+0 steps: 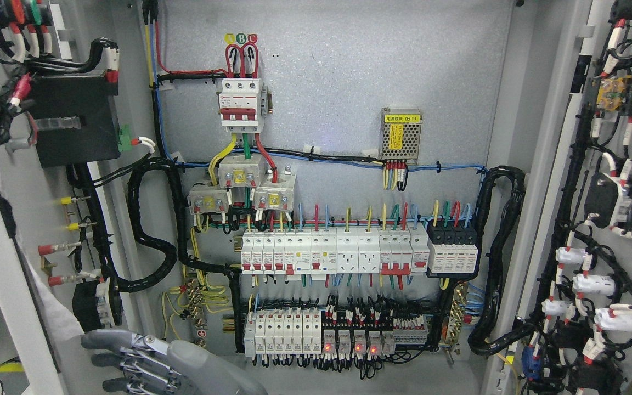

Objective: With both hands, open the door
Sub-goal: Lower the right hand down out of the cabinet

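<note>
two doors stand swung wide: the left door [47, 181] at the frame's left, the right door [618, 181] at its right, the cabinet [349, 71] between. at lower left the right hand [146, 359] has fingers extended, holding nothing, near the left door.

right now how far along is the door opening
Mostly done: both doors stand swung wide, the left door and right door showing their wired inner faces, and the breaker rows inside are exposed. The right hand sits low by the left door, fingers relaxed, holding nothing. The left hand is out of view. Little seems left.
</note>
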